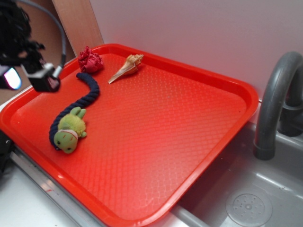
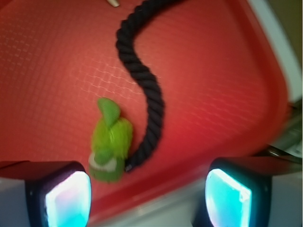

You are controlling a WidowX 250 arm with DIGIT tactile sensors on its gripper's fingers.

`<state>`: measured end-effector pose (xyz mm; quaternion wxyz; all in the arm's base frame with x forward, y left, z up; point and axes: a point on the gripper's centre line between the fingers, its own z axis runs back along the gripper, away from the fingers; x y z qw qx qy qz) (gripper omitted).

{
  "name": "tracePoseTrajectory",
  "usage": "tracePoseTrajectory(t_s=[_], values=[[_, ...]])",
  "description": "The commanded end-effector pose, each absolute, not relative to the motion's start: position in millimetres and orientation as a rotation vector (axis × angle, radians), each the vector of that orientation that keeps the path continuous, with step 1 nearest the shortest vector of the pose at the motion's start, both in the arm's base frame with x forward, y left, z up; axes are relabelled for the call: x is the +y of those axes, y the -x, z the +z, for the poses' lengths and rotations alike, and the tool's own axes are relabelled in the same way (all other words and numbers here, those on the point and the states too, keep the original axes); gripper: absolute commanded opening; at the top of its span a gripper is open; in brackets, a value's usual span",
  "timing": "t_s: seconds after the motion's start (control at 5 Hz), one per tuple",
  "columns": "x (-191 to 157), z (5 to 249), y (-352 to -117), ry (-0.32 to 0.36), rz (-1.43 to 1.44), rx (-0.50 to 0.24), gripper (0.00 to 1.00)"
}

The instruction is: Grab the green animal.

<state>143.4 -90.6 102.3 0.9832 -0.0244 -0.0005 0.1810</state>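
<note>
The green animal [image 1: 69,131] is a small plush toy lying near the left front edge of the red tray [image 1: 156,132], pressed against a dark navy braided rope [image 1: 78,104]. In the wrist view the green animal [image 2: 111,141] lies just beyond the left fingertip, with the rope [image 2: 144,85] curving along its right side. My gripper [image 1: 33,75] hangs in the air over the tray's left edge, up and to the left of the toy. My gripper [image 2: 148,198] is open and holds nothing; its lit pads [image 2: 68,198] stand wide apart.
A crumpled red ball [image 1: 90,60] and a tan seashell [image 1: 126,67] lie at the tray's far corner. On the right, a grey faucet [image 1: 274,104] stands over a sink [image 1: 246,198]. A white wall runs behind the tray.
</note>
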Motion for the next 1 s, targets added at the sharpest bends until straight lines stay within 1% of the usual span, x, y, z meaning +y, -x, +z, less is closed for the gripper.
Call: tracePoseTrajectory(t_s=[0.0,0.2,0.4,0.6,0.8], values=[[-119,51,-168,0.142,0.387,-0.021,1.0],[-139,37,-168,0.168,0.385,0.015,1.0],[-151,34,-168,0.176,0.373,0.013,1.0],[-141,46,-164,0.132,0.353,-0.004,0.0],[-127,76,-165,0.05,0.265,-0.017,0.0]])
